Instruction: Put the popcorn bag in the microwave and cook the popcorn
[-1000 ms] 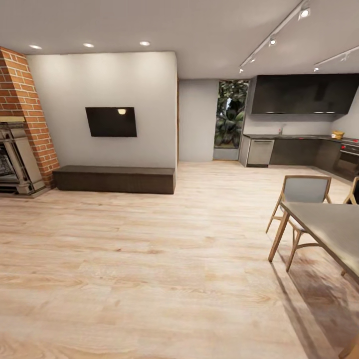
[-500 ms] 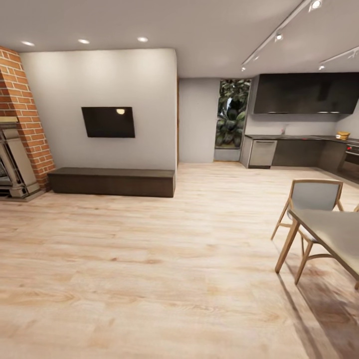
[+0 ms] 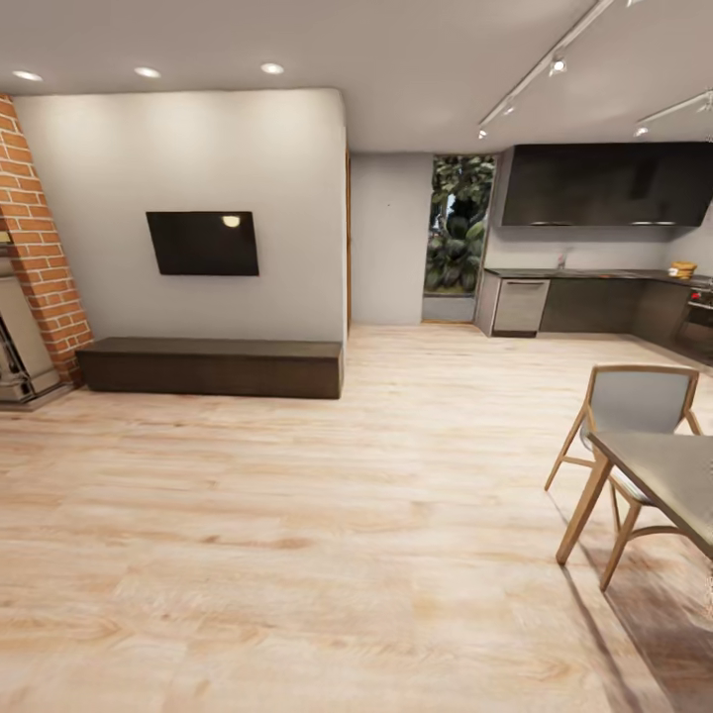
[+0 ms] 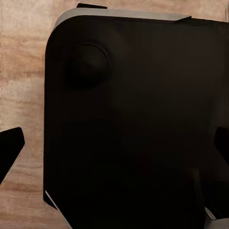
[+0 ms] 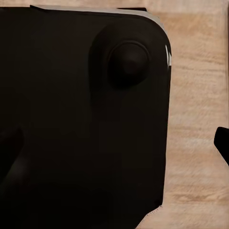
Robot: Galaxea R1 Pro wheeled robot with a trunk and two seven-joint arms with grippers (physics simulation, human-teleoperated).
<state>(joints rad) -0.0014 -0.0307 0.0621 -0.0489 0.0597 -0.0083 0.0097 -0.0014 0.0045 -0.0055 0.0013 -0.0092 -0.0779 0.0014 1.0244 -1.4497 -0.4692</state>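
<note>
Two dark fingertips (image 4: 10,148) of the left gripper (image 4: 114,152) show at opposite edges of the left wrist view, set wide apart with nothing between them but the robot's black base (image 4: 129,119) and a strip of wood floor (image 4: 21,71). The right gripper (image 5: 114,148) reads the same in its wrist view: one fingertip (image 5: 222,143) stands against the pale floor (image 5: 195,119), the other is a faint dark shape lost against the black base (image 5: 71,95), so the fingers are spread and hold nothing.

In the head view the robot stands in an open living area on a light wood floor (image 3: 297,555). At far left is a red brick chimney (image 3: 40,257); on the white wall hangs a dark television (image 3: 203,243) above a long low dark bench (image 3: 208,366). At near right stands a wooden chair (image 3: 634,416) with a grey back, tucked at the corner of a grey-topped dining table (image 3: 673,475).

The kitchen (image 3: 594,248) lies at far right, beyond a doorway with green foliage (image 3: 458,228). Its grey countertop (image 3: 584,273) runs over dark cabinets, with a steel-fronted appliance (image 3: 519,305) at its left end and black wall units (image 3: 604,184) above. A small yellowish object (image 3: 681,267) sits on the countertop near the right edge, too small to identify. I cannot make out the popcorn bag or the microwave from this distance.
</note>
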